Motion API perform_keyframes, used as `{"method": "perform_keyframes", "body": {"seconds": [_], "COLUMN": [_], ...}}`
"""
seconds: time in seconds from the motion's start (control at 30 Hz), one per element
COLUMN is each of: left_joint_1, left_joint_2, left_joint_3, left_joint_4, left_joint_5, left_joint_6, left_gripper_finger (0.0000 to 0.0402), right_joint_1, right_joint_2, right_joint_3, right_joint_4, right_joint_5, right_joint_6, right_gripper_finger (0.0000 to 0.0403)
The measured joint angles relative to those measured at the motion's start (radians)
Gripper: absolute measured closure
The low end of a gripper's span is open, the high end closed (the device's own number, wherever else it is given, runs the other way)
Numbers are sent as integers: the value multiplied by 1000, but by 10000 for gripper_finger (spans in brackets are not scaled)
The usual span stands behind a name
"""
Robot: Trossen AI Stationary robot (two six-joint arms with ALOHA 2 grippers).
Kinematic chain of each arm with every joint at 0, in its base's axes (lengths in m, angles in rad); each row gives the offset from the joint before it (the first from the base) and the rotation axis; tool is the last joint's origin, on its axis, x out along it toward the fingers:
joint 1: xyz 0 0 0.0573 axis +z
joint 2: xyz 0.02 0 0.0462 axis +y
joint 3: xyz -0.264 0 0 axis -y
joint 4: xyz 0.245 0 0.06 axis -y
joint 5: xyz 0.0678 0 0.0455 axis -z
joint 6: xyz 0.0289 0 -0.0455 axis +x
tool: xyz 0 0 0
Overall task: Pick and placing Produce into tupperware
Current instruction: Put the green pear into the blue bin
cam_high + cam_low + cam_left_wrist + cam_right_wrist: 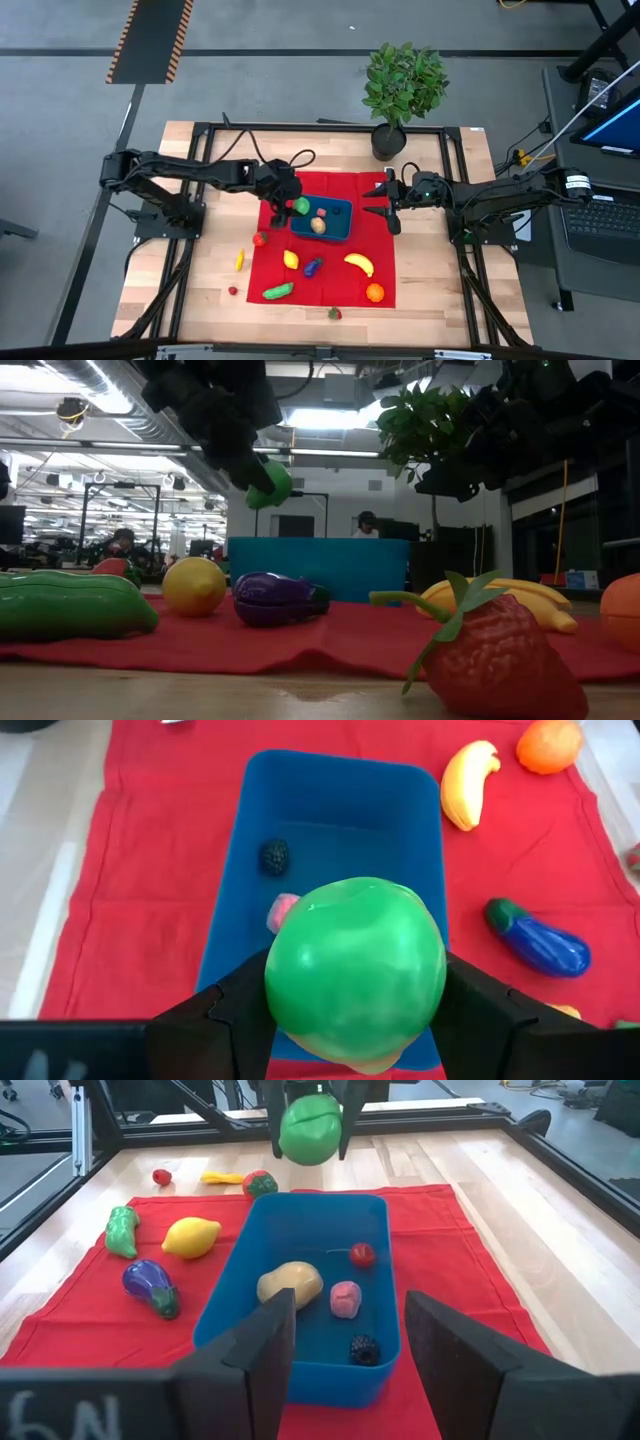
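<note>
- Right now my left end effector (297, 206) is clamped on a round green toy fruit (355, 967), holding it in the air over the near end of the tupperware (300, 1230).
- Inside that blue container lie a tan potato-like piece (290, 1283), a pink piece (345, 1298), a small red one (362, 1255) and a dark berry (363, 1348).
- Waiting at the container's other end, my right end effector (387, 205) has its fingers spread apart and carries nothing.
- Still out on the red cloth (375, 240) are a lemon (291, 260), an eggplant (313, 266), a banana (359, 263), an orange (374, 292) and a cucumber (278, 291).
- On the bare bench (200, 290) sit a few more small pieces.
- I judge the green fruit light, hard and smooth, so likely slippery; gripping across its widest middle, as now, seems safest.
</note>
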Motion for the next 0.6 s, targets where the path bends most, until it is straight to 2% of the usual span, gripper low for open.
{"method": "perform_keyframes", "body": {"seconds": [0.6], "left_joint_1": [-8], "left_joint_2": [29], "left_joint_3": [0], "left_joint_4": [54], "left_joint_5": [0], "left_joint_6": [-11], "left_gripper_finger": [197], "right_joint_1": [0], "right_joint_2": [0], "right_joint_3": [0], "right_joint_4": [0], "right_joint_5": [0], "right_joint_6": [0], "right_gripper_finger": [212]}}
